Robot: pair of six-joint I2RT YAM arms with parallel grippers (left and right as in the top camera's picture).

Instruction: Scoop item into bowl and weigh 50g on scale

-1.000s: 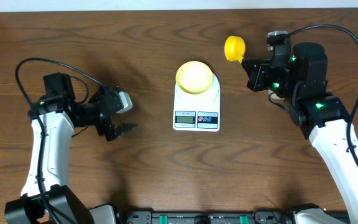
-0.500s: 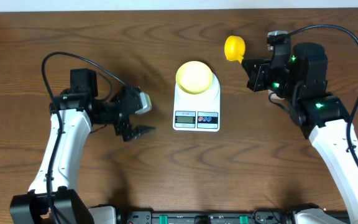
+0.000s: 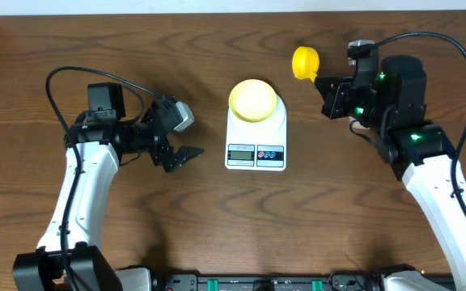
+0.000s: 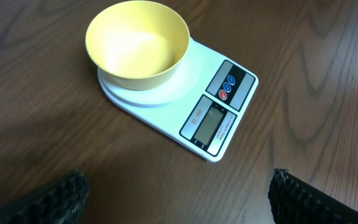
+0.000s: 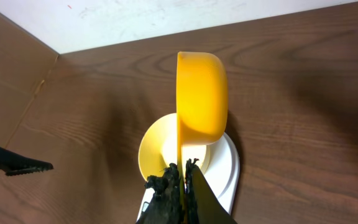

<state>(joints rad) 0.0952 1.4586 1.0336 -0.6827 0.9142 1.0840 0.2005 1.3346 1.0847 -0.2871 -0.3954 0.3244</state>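
One wood table (image 3: pixel 217 234); left end effector (image 3: pixel 186 136) agape; right end effector (image 5: pixel 180 186) pinching scoop (image 5: pixel 201 93).

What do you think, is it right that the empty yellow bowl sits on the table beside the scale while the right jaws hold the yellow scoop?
No. The left wrist view shows the empty bowl sitting on the scale, not beside it. The right jaws hold the yellow scoop.

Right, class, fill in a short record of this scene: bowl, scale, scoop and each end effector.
bowl: pale yellow, empty, sitting on the scale
scale: white, flat, display and buttons toward the robot
scoop: yellow, turned on its side, right of the bowl
left end effector: open, empty, left of the scale
right end effector: shut on the scoop's handle
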